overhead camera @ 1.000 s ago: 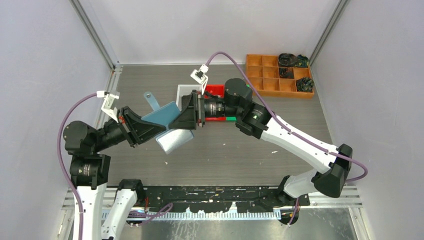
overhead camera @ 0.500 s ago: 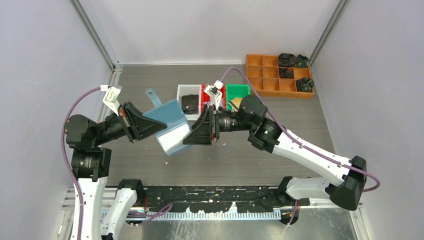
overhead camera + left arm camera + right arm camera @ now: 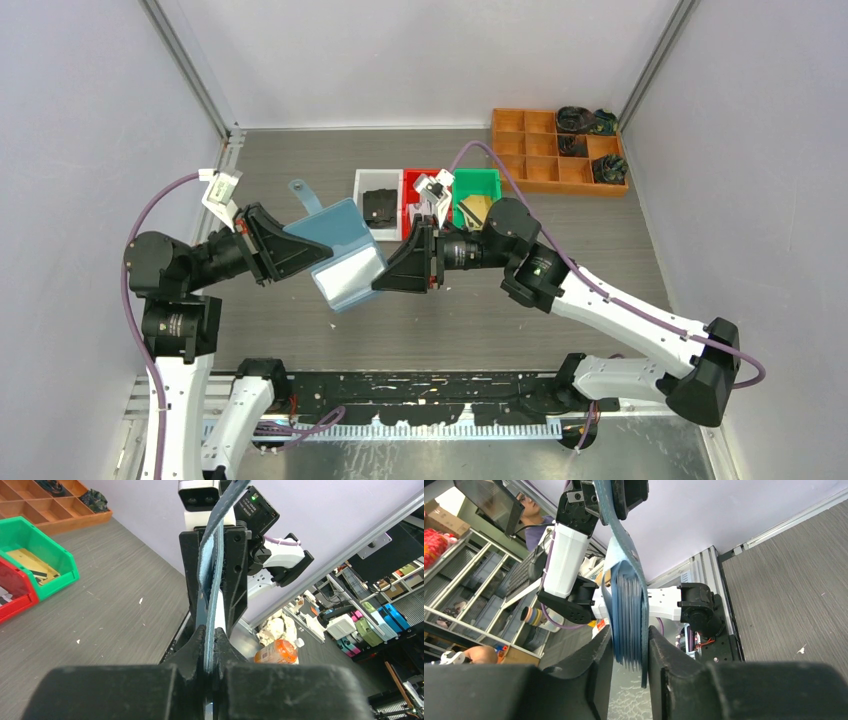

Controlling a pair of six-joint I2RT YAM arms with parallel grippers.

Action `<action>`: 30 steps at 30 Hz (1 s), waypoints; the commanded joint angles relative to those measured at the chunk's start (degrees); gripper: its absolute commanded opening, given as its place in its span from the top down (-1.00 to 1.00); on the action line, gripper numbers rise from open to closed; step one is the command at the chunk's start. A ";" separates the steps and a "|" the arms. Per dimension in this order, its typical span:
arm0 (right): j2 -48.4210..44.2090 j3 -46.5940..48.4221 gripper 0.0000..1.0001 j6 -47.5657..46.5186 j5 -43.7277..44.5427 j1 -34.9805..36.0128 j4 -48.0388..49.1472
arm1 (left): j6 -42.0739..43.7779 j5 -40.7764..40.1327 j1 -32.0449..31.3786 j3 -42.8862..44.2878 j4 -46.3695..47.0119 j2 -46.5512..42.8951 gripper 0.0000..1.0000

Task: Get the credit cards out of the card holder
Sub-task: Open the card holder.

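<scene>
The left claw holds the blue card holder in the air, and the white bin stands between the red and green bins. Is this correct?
Not quite: the top external view shows the red bin between the white bin and the green bin. The left claw holds the blue card holder in the air.

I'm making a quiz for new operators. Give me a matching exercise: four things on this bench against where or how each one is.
Things:
1 card holder
2 white bin
3 green bin
4 orange tray

States:
A holds a black item
B far right corner
C clamped in the air between left fingers and right fingers
D holds a flat tan piece

Pairs: 1-C, 2-A, 3-D, 4-B
</scene>
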 commanded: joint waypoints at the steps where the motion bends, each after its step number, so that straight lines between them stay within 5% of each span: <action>1: -0.24 2.77 0.36 -2.34 1.14 0.24 1.52 | -1.81 0.82 -0.10 2.45 4.22 0.29 1.00; 6: 0.19 4.23 0.29 -4.78 3.45 0.63 -2.15 | -2.26 1.73 -0.09 2.94 4.24 0.83 1.00; 10: 0.28 4.87 -0.06 -6.06 10.81 1.32 -2.06 | -2.84 2.11 -0.08 2.47 4.46 0.85 1.00; 18: 3.22 10.34 0.04 -8.49 15.02 2.27 -2.04 | -5.82 4.22 -0.10 2.39 6.74 0.29 1.00; 30: 6.36 12.25 0.05 -0.74 9.63 2.45 7.01 | -5.37 5.45 -0.09 0.58 6.78 -0.11 1.00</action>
